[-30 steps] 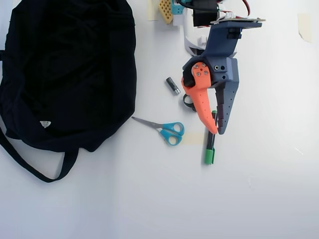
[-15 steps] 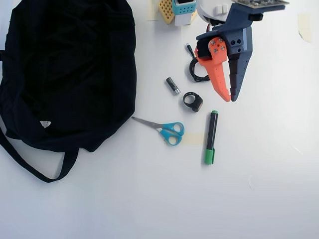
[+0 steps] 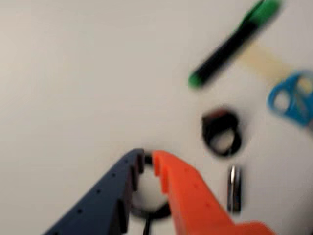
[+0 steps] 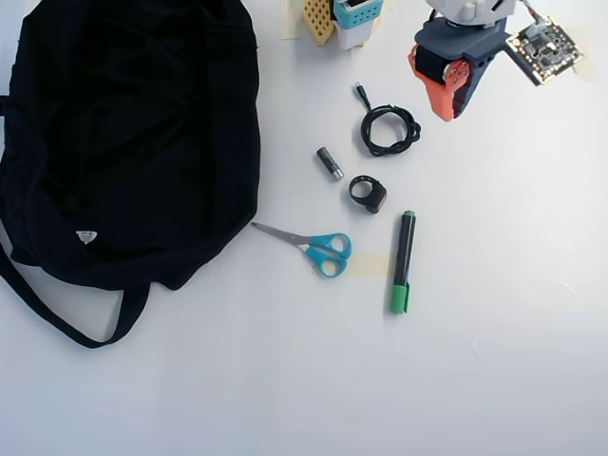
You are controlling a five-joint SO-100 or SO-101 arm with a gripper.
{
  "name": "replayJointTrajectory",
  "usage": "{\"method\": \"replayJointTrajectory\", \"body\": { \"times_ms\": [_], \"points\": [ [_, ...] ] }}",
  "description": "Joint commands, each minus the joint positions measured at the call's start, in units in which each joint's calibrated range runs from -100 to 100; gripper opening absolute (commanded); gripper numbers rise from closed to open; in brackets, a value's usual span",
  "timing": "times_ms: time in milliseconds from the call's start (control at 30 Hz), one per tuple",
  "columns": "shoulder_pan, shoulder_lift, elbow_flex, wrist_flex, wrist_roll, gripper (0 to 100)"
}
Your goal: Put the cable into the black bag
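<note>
Overhead view: cable (image 4: 388, 129), thin black loose coil.

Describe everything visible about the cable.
The cable is a thin black cord wound into a small loose ring, lying flat on the white table in the overhead view. One short plug end sticks out toward the upper left. It lies apart from the battery and the black ring gadget; nothing grips it.

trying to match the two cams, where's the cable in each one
Wrist view: the cable is at the bottom edge, partly hidden behind the claw tips.
Overhead view: the cable is upper middle, left of the claw.
Shared landmark: the black ring gadget, between cable and marker.
</note>
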Motion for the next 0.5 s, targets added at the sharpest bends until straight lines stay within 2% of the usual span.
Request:
{"method": "replayJointTrajectory", "body": {
  "times_ms": [0, 167, 467],
  "points": [
    [-0.84, -2.19, -2.32, 8.39, -0.13, 2],
    [-0.69, -2.11, -1.52, 15.37, -0.08, 2],
    [-0.76, -2.11, 1.90, 15.97, 0.55, 3]
  ]
}}
